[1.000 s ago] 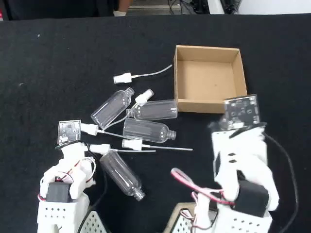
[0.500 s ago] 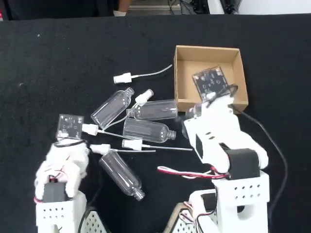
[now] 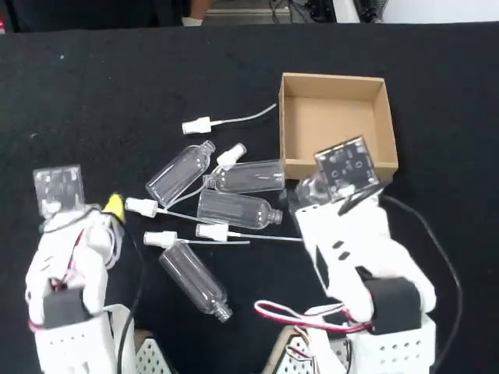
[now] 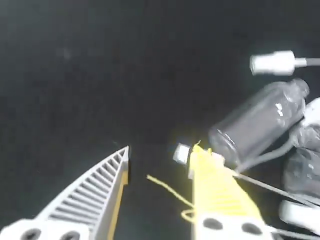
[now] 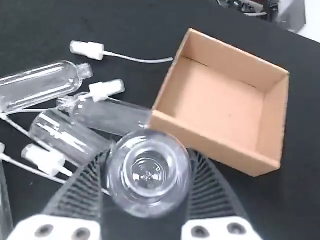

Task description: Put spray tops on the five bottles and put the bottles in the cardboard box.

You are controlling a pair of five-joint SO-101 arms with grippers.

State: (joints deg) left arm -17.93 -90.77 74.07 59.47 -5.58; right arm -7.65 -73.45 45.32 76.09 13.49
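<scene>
We see the right end effector (image 5: 147, 156) clenched around a clear plastic bottle (image 5: 147, 175). In the right wrist view we look straight at the bottle's round end, so its long side runs away from the camera. In the high view this bottle (image 3: 309, 189) is right of the middle. It sits just below the near wall of the brown cardboard box (image 3: 335, 128), by the box's lower left corner. The box is open on top.

Four other clear bottles lie flat on the black worktop (image 3: 93, 93), left of the box. One bottle (image 3: 179, 173) points its neck to the upper right. The next bottle (image 3: 248, 177) points left, another bottle (image 3: 238, 209) points right, and the last bottle (image 3: 195, 279) points to the lower right. White spray tops (image 3: 196, 125) with thin tubes lie among them. The worktop's far edge runs along the top of the frame, well apart from the box.

The left end effector (image 4: 159, 152) is at the lower left of the high view. Its fingers are spread apart and hold nothing, near one spray top (image 3: 143, 207).
</scene>
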